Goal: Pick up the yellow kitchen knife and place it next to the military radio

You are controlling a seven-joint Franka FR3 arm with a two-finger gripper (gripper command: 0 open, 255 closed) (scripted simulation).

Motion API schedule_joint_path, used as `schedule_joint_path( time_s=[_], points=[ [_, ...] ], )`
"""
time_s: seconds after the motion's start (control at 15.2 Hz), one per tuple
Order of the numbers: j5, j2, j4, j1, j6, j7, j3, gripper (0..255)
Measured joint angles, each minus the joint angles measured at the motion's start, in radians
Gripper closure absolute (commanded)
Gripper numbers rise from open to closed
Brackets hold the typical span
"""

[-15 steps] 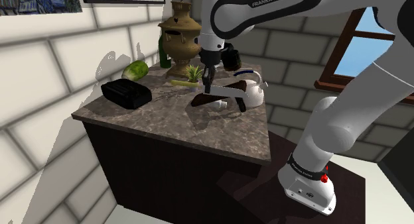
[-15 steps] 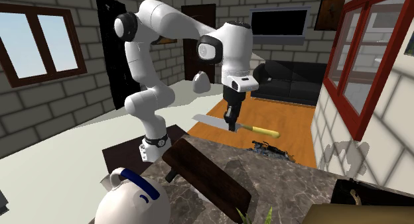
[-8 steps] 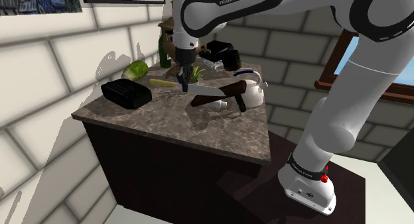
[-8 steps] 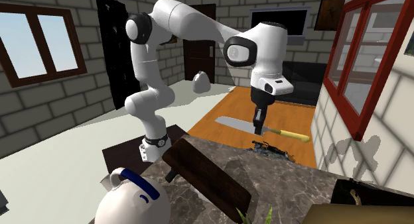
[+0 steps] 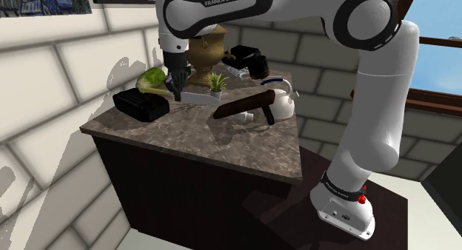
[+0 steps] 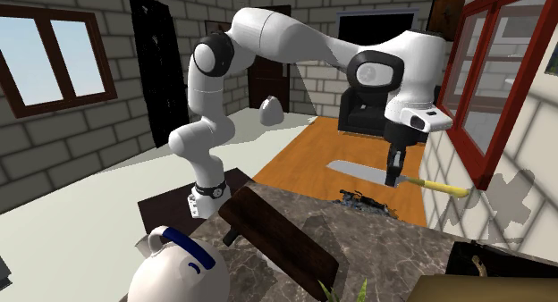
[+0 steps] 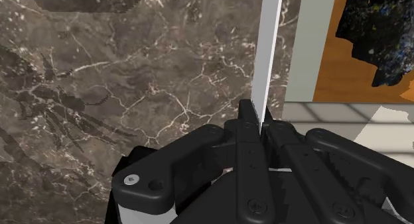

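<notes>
1. My white arm [image 5: 370,78] arched from its stand across the dark marbled counter [image 5: 222,137] toward the shoulder view's left. A second earlier it had hung over the dark board [image 5: 244,104] beside the white kettle [image 5: 285,99].
2. The military radio [image 5: 141,104], a black box, sat at the counter's left end in that view.
3. The knife [image 5: 198,98] hung level, near the radio and, by my judgement, still well above the stone. It was held flat so I could lower it straight down. Its yellow handle [image 6: 443,187] pointed toward the red-framed window. Since the earlier frames it had travelled from above the board to the radio's side.
4. The gripper [image 6: 392,175] pointed downward, its fingers [image 7: 246,120] clamped on the knife close to where blade meets handle. The blade [image 7: 269,50] ran edge-on away from them.
</notes>
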Motion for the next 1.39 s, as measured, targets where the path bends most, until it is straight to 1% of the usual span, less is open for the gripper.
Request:
schedule_joint_path(
  time_s=[0.13, 0.26, 1.06, 1.39],
  points=[
    [-0.011, 0.051, 0.055, 0.011, -0.006, 0.014, 0.002, 255],
    [-0.014, 0.066, 0.052, 0.014, 0.011, 0.017, 0.001, 255],
    [-0.022, 0.097, -0.064, 0.014, 0.159, 0.017, -0.002, 255],
    [-0.027, 0.124, -0.095, 0.014, 0.215, 0.017, -0.005, 255]
  ],
)
